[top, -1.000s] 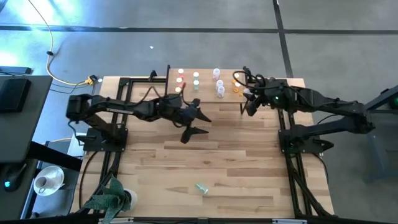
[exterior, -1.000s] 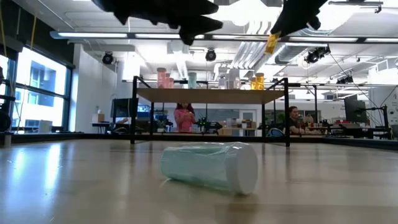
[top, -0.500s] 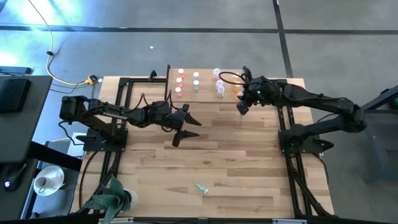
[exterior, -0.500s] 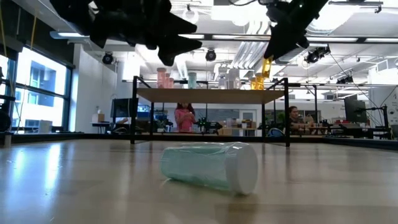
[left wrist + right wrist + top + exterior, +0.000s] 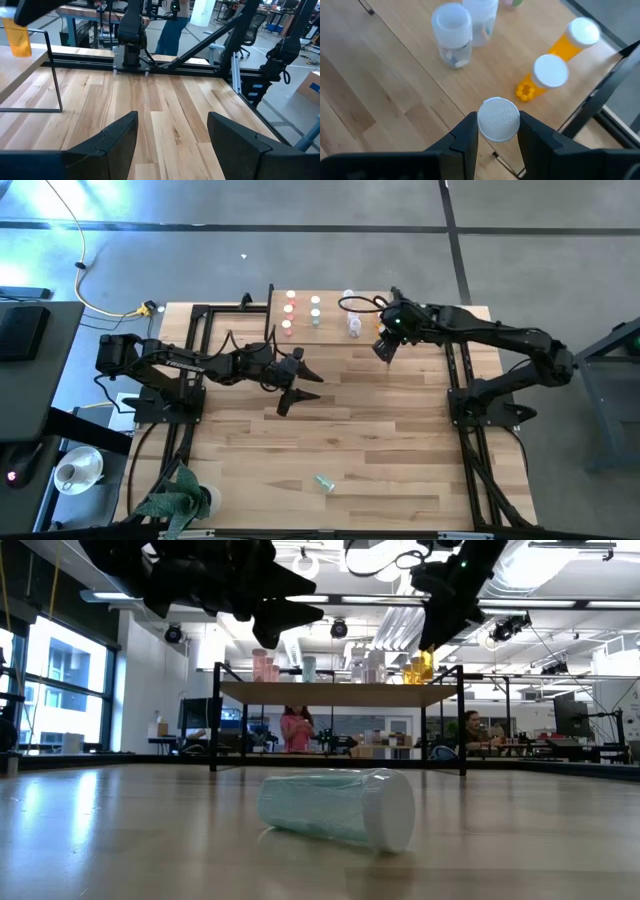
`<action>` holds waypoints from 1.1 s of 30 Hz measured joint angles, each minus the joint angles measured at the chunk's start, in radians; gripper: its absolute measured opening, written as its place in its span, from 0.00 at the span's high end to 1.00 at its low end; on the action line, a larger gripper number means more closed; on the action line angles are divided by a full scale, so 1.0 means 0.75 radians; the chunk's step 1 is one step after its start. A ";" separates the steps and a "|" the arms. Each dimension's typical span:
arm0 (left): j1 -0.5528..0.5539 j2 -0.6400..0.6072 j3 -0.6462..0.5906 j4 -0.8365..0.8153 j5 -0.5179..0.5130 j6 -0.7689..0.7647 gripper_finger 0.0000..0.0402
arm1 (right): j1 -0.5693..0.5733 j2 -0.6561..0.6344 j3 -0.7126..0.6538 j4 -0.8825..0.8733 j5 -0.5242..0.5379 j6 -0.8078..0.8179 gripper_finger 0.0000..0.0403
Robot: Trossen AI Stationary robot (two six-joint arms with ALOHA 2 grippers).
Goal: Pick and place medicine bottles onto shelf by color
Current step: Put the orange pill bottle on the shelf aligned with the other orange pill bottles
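Note:
The shelf (image 5: 330, 330) stands at the table's far edge. Red (image 5: 290, 310), pale green (image 5: 315, 308), clear (image 5: 352, 315) and orange (image 5: 547, 75) bottles stand upright on it. My right gripper (image 5: 381, 350) is shut on an orange bottle (image 5: 424, 665) over the shelf's right end, beside the two orange ones. My left gripper (image 5: 300, 393) hangs open and empty above the table's middle, left of the shelf's front. One pale green bottle (image 5: 324, 481) lies on its side near the table's front edge. My right gripper pinches the orange bottle at its white cap (image 5: 498, 119) between its two fingers, which come from above and point down. The bottle hangs upright below them, its body hidden under the cap in the wrist view. I cannot tell whether its base touches the shelf top.
The shelf's thin black legs (image 5: 50, 75) stand on the table near my left gripper. Black arm frames (image 5: 190, 380) run along the table's left and right sides. A potted plant (image 5: 180, 500) sits at the front left corner. People show in the room behind.
My right gripper has gone toward the table's left edge and down with the orange bottle, which stays upright and now hangs close beside the orange bottles on the shelf. My left gripper has drawn back a little toward the table's left edge, still open.

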 joint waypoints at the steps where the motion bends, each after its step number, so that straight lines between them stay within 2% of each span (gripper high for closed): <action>1: 0.000 0.000 0.000 0.000 0.000 0.000 0.43 | 0.000 0.013 0.000 -0.001 0.000 0.002 0.74; 22: 0.000 0.001 0.000 -0.001 0.000 0.002 0.43 | -0.039 0.053 0.001 0.001 0.019 0.018 0.74; 33: 0.000 0.001 0.000 -0.001 0.001 0.005 0.43 | -0.058 0.053 0.001 0.005 -0.039 0.047 0.72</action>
